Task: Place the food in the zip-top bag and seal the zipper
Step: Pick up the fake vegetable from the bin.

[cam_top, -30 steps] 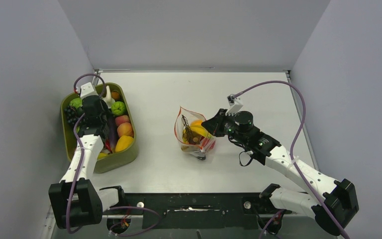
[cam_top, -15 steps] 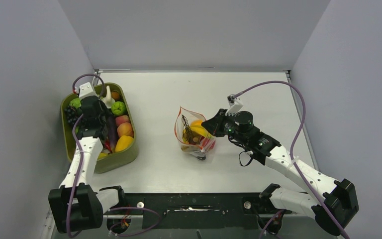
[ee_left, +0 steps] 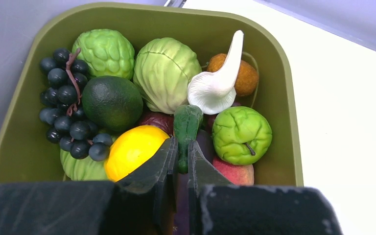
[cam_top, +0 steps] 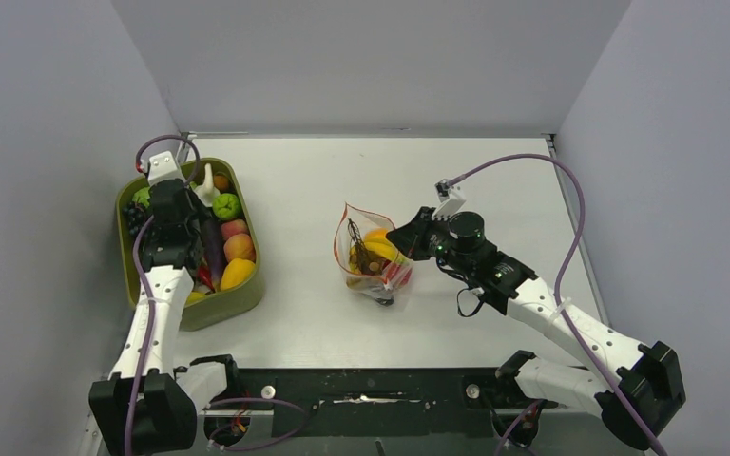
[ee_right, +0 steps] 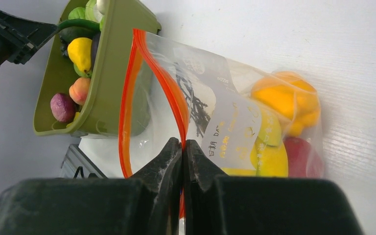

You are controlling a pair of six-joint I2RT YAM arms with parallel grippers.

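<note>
Olive-green plastic forms the tray (cam_top: 219, 312) at the left side of the table (cam_top: 295, 190). Its long left rim runs close beside the grey wall and its right rim faces bare white tabletop. Food fills it nearly to the rim: dark grapes (ee_left: 68, 107) against the tray's left wall, a cabbage (ee_left: 164, 73) and a white mushroom (ee_left: 215, 88) toward the far end, and a lemon (ee_left: 132, 149) and a wrinkled green fruit (ee_left: 240, 132) nearer. The left gripper (ee_left: 182, 146) hangs inside the tray with its fingers closed on a long green vegetable. The lemon sits just beside one finger and the green fruit near the other, so the pieces crowd it on both sides. The zip-top bag (cam_top: 366, 256) lies near the middle of the table, well apart from the tray. White table shows between the two, and more of it behind the bag up to the back wall. The bag's mouth gapes toward the tray, with the red zipper (ee_right: 126, 98) curving in an open loop, not sealed. The right gripper (ee_right: 182, 144) is pinched tight on one lip of that zipper. Inside the bag, yellow pieces (ee_right: 279, 98) and a red piece (ee_right: 298, 156) lie bunched toward the closed end, away from the mouth. The right arm reaches in from the near right corner and stays on the side of the bag away from the tray.
</note>
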